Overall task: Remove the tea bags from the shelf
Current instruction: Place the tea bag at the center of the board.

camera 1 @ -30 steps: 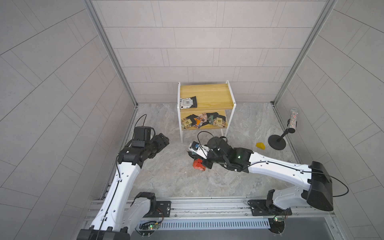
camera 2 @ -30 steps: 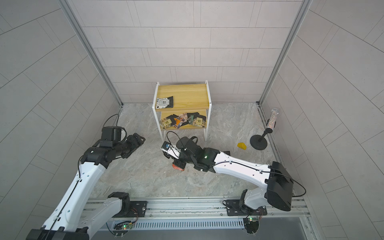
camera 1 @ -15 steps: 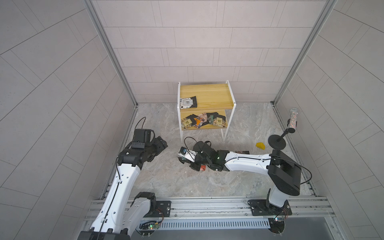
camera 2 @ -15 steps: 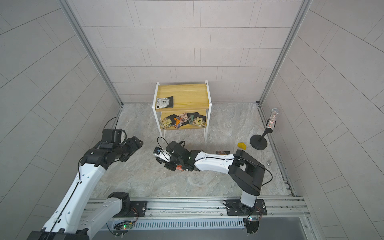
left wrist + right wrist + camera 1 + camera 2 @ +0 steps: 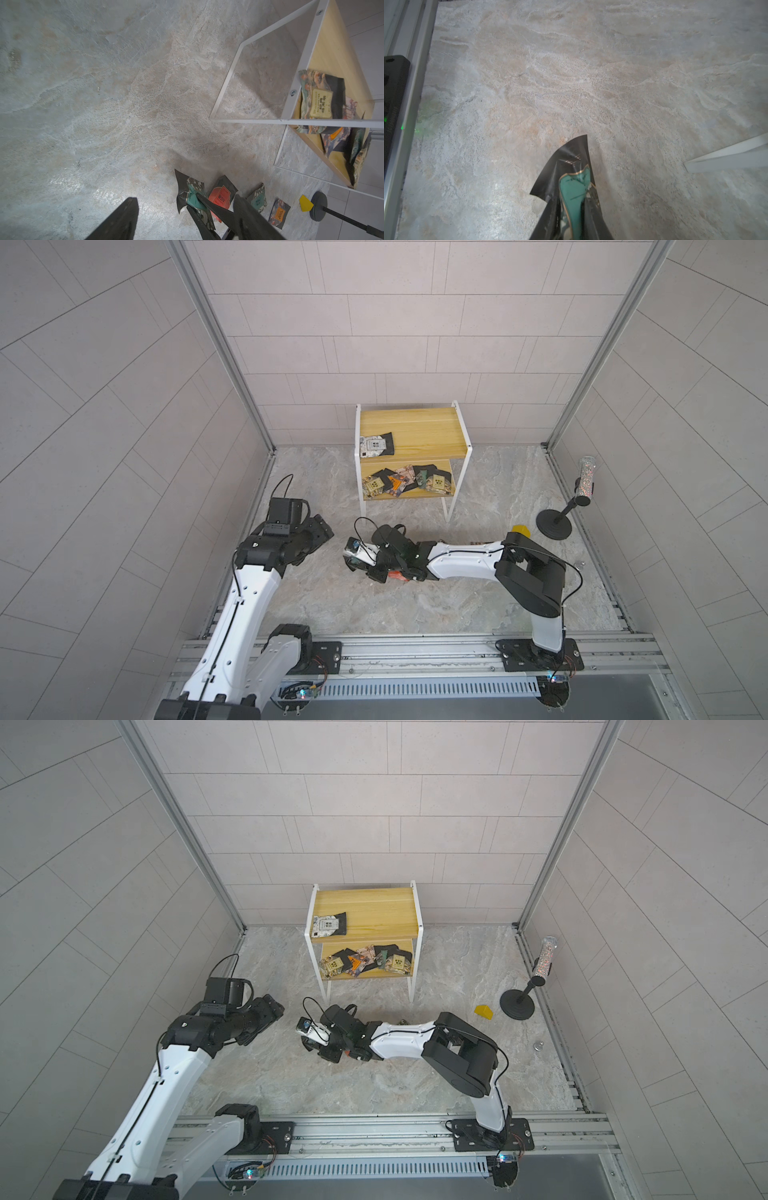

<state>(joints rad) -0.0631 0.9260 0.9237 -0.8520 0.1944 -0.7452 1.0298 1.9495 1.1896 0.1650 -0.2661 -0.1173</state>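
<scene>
Bright, even light with soft shadows; glare on the floor [image 5: 108,193]; wrist views slightly blurred.

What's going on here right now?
The right gripper is low over the floor in front of the shelf, pinching a teal-labelled tea bag. A red bag, a second teal bag and an orange bag already lie on the floor close by. The left gripper hovers open and empty. A white-labelled bag lies on the shelf's top board and a heap on the lower one.
</scene>
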